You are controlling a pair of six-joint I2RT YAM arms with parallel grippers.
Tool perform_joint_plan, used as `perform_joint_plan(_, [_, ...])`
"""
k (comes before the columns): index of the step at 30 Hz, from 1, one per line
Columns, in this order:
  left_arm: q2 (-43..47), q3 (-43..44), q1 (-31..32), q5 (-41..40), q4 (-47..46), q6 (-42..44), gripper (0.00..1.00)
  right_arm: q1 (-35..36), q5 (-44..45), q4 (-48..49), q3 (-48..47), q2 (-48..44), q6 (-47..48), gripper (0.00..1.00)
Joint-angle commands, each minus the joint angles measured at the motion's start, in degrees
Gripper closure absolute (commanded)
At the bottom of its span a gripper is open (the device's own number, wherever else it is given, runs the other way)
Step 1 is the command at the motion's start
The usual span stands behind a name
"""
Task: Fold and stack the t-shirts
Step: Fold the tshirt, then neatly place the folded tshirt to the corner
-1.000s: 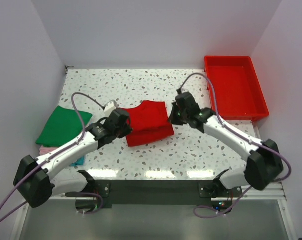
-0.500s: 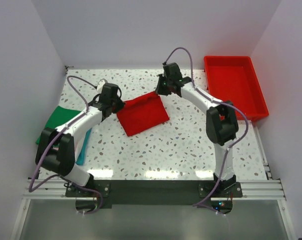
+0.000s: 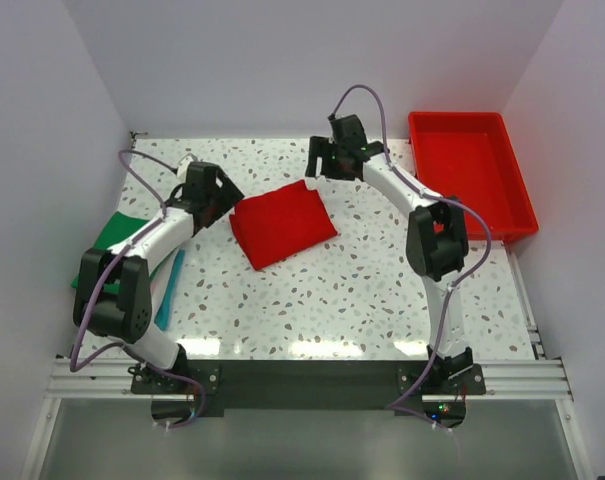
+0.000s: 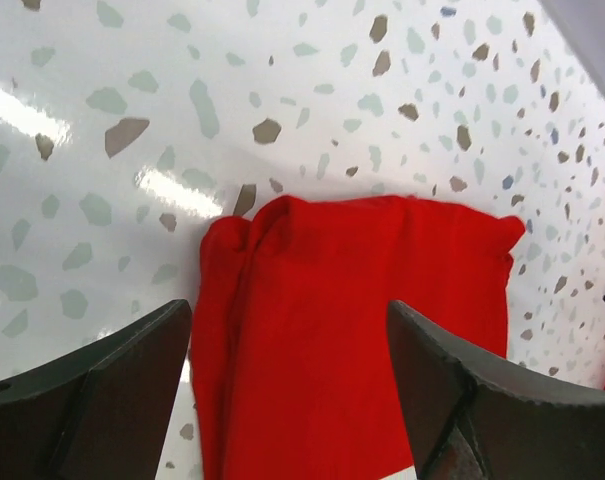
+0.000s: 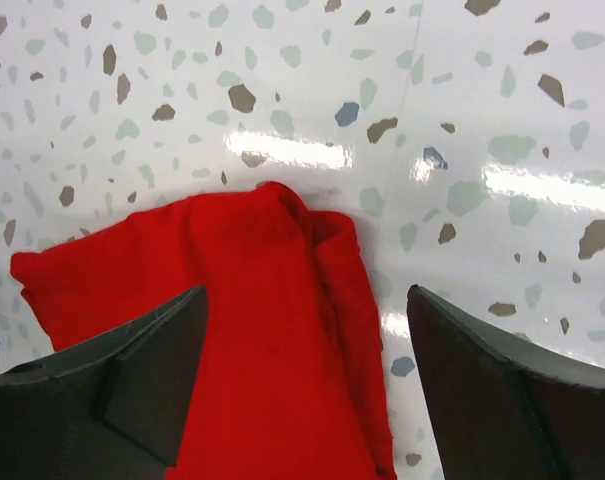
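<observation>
White speckled table (image 3: 382,290), pale walls on three sides. Red t-shirt (image 3: 282,222) folded flat at centre. Green t-shirt (image 3: 110,235) and teal t-shirt (image 3: 169,285) at left edge, possibly stacked; arm hides part. Red tray (image 3: 469,175) far right. Open tabletop toward near edge. Left gripper (image 3: 225,203) and right gripper (image 3: 315,165) spread, just off shirt's far corners. Second ago both pinched it.

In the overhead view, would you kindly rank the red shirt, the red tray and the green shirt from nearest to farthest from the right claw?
Measured from the right claw:
1. red shirt, just below and left of it, in the middle.
2. red tray, off to the right side.
3. green shirt, at the far left edge.
</observation>
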State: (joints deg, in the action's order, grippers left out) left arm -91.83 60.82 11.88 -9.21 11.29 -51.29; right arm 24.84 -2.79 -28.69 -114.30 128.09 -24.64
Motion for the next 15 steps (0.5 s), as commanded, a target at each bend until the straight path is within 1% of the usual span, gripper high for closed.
perform_joint_plan(1, [2.01, -3.51, 1.91, -0.19, 0.57, 1.63, 0.16, 0.73, 1.99, 0.38, 6.68, -6.88, 3.11, 0.17])
perform_joint_plan(2, [2.18, -5.17, 2.7, -0.54, 0.75, 1.63, 0.16, 0.91, 2.17, 1.52, 8.38, -7.5, 3.37, 0.22])
perform_joint_plan(3, [2.1, -6.05, 4.02, -1.07, 0.32, 1.72, 0.16, 1.0, 2.26, 2.05, 9.78, -8.2, 3.46, 0.22])
perform_joint_plan(5, [1.57, -8.25, 4.73, -0.72, -0.3, 1.37, 0.15, 1.09, 2.17, 2.84, 12.34, -7.95, 3.81, 0.23])
perform_joint_plan(7, [0.26, -9.31, 5.17, 1.81, -2.93, 1.63, 0.14, 1.09, 1.91, 2.67, 12.96, -6.81, 4.25, 0.24])
perform_joint_plan(9, [-1.93, -8.79, 6.22, 1.48, -3.12, 2.24, 0.13, 1.09, 1.38, 3.28, 13.75, -6.37, 4.78, 0.24])
perform_joint_plan(15, [-5.72, -7.73, 7.89, -0.98, -2.06, 1.1, 0.14, 1.09, 0.24, 3.46, 14.63, -3.64, 4.96, 0.27])
